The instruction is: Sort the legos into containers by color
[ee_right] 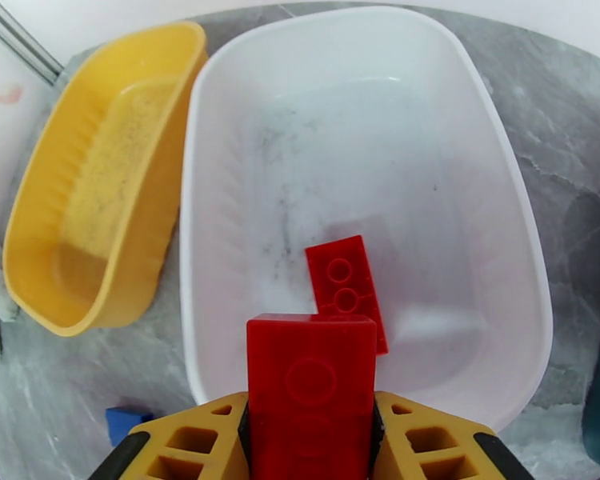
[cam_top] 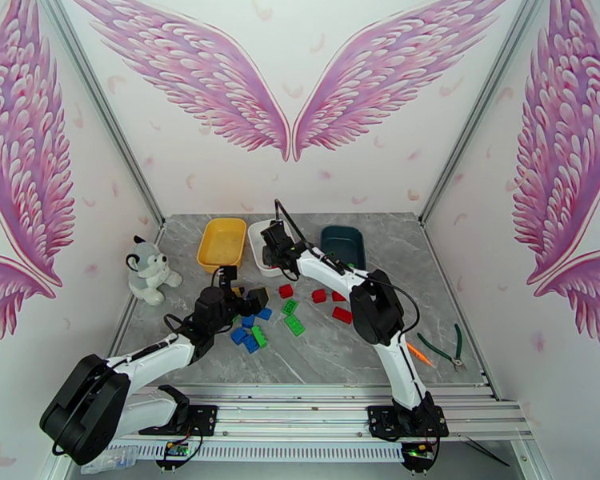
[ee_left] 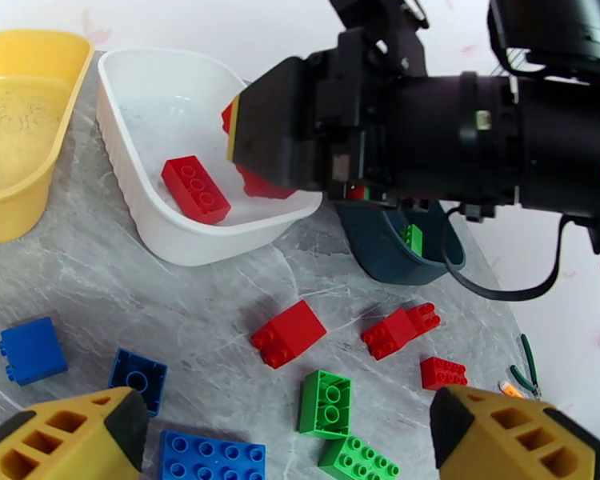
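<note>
Through the left wrist camera the right arm blocks most of the teal tray (ee_left: 392, 262), at three o'clock of the white tray (ee_left: 180, 234); the green brick (ee_left: 412, 238) inside it is half covered. At six o'clock a blue plate (ee_left: 212, 459) and a green plate (ee_left: 356, 462) run off the bottom edge. Over the right wrist, the upright red brick (ee_right: 310, 370) gripped by the right tool (ee_right: 310, 414) is cut off below and covers the near end of the flat red brick (ee_right: 344, 282). From above, the bricks under the left tool (cam_top: 242, 288) are too small to count.
</note>
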